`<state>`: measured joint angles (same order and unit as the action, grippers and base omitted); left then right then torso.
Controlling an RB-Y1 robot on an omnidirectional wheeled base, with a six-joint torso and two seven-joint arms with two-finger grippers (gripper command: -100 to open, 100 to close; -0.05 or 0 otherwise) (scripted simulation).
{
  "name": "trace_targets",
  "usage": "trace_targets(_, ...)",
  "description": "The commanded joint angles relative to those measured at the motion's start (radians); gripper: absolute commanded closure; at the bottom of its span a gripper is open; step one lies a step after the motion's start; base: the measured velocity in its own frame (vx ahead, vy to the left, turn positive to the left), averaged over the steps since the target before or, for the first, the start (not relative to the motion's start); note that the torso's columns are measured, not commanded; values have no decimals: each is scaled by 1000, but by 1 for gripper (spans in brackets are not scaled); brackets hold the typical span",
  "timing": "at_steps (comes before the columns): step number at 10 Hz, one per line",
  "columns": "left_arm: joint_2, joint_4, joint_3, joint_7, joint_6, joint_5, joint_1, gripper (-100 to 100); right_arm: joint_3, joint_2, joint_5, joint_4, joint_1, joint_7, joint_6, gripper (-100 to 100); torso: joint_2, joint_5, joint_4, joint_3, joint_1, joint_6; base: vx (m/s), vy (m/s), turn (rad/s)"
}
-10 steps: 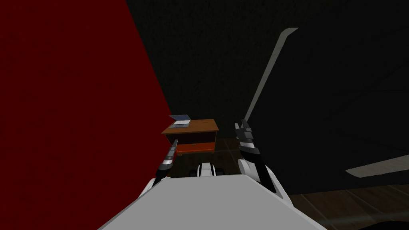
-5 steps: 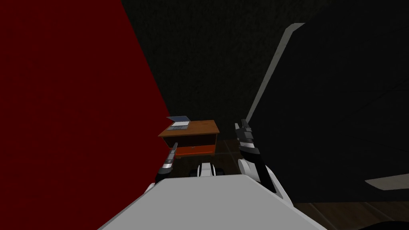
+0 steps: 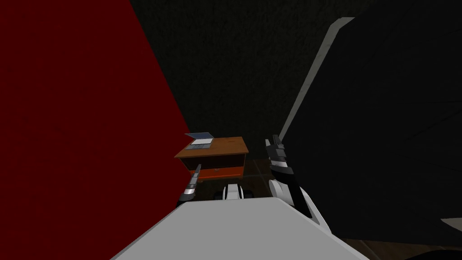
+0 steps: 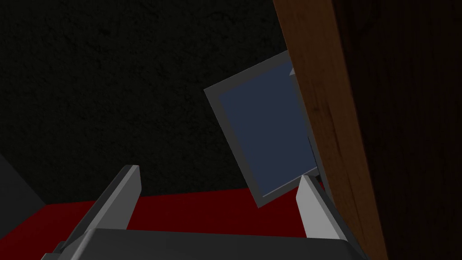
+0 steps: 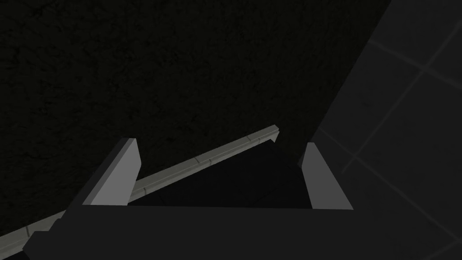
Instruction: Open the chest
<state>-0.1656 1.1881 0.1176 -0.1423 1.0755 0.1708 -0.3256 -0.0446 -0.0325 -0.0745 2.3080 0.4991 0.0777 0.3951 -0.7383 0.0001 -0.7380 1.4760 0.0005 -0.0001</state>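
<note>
Both claws open, low wooden chest just ahead

The left claw holds its thin grey blades apart near the chest's wood-grained top edge. The right claw is likewise spread, facing a rough dark wall. The chest stands beside a red wall, with a flat brown top, dark recess and orange drawer front. An open laptop sits on its far left corner.

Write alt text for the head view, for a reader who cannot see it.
A small brown chest with an orange drawer stands ahead beside a red wall, with an open laptop on its top. The left gripper, open, is close to the chest's front. The right gripper, also open, is raised apart to the right.
</note>
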Motion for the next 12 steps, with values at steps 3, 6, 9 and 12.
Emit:
trace_targets(3, 7, -116, 12, 2, 59, 8, 14, -100, 0, 0, 0, 0, 0, 0, 0, 0, 0, 0, 0, 0, -1, 0, 75, -5, -5)
trace_targets(6, 15, -203, 20, 1, 104, 16, 28, -100, 0, 0, 0, 0, 0, 0, 0, 0, 0, 0, 0, 0, -1, 0, 77, -7, -8)
trace_targets(9, 26, -276, 28, 1, 144, 23, 40, -100, 0, 0, 0, 0, 0, 0, 0, 0, 1, 0, 0, 0, 0, 0, 86, -4, -6)
trace_targets(12, 42, -361, 34, 0, 179, 29, 50, -100, 0, 0, 0, 0, 0, 0, 0, 0, -1, 0, 0, -1, -1, 0, 81, -4, -7)
